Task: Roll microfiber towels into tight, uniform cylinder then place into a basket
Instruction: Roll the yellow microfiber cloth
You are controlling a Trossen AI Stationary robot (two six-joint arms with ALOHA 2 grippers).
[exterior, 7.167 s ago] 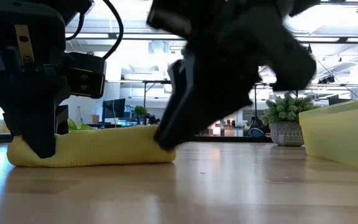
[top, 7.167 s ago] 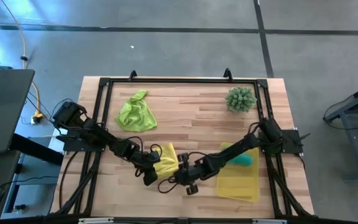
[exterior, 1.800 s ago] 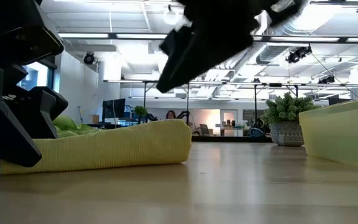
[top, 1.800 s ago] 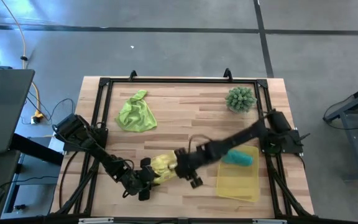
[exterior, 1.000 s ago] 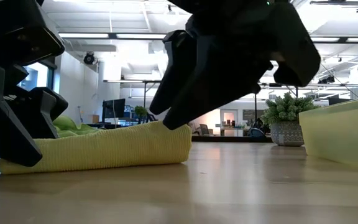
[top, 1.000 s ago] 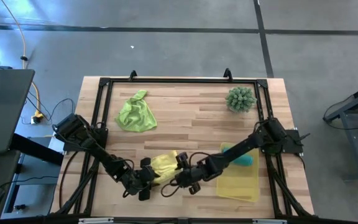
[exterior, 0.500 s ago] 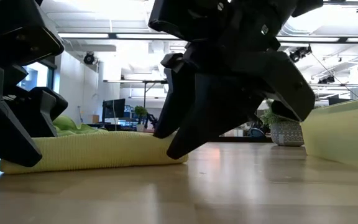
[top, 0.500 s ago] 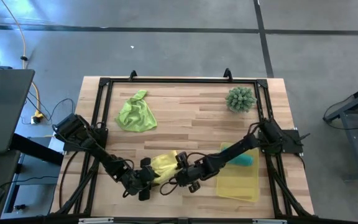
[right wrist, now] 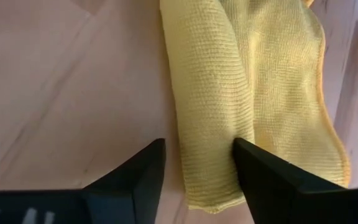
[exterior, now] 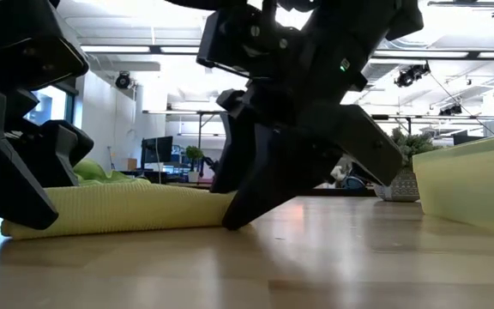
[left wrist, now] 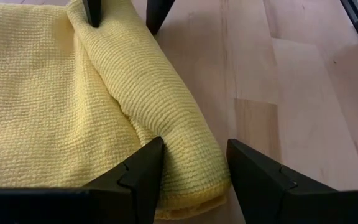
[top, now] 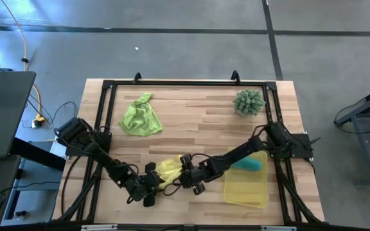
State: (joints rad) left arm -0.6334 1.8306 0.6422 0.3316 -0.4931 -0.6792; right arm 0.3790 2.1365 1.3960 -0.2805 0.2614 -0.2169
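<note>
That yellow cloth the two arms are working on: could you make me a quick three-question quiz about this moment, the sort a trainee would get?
1. True or false: the rolled edge of the yellow towel lies between the fingers of both the left gripper and the right gripper.
2. Which towel lies in the basket? A) lime green B) teal C) yellow
3. Fill in: the lime green towel lies crumpled and ____ by either arm.

Key: 1 true. 2 B, the teal towel, already rolled. 3 untouched.
</note>
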